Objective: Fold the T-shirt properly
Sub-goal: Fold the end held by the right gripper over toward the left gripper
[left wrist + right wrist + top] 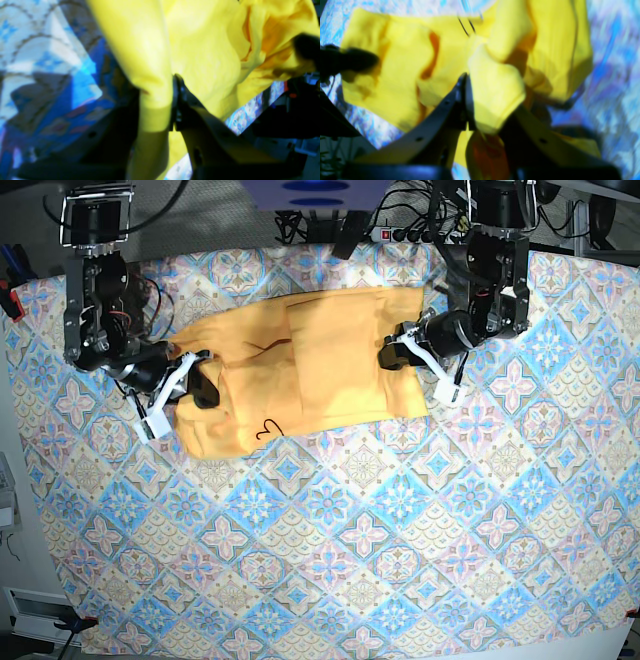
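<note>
The pale orange-yellow T-shirt (310, 360) lies partly folded on the tile-patterned tablecloth (350, 540), at the back middle of the base view. A small dark loop mark (265, 430) shows near its front edge. My left gripper (392, 352) is at the shirt's right edge, shut on a fold of the shirt (155, 100). My right gripper (195, 385) is at the shirt's left edge, shut on a bunched fold (495, 100). Both wrist views are blurred. The cloth under each grip is hidden by lifted fabric.
The tablecloth (37, 50) covers the whole table. Cables and a power strip (400, 230) lie along the back edge. A red clamp (10, 305) sits at the left edge. Both arm bases stand at the back corners.
</note>
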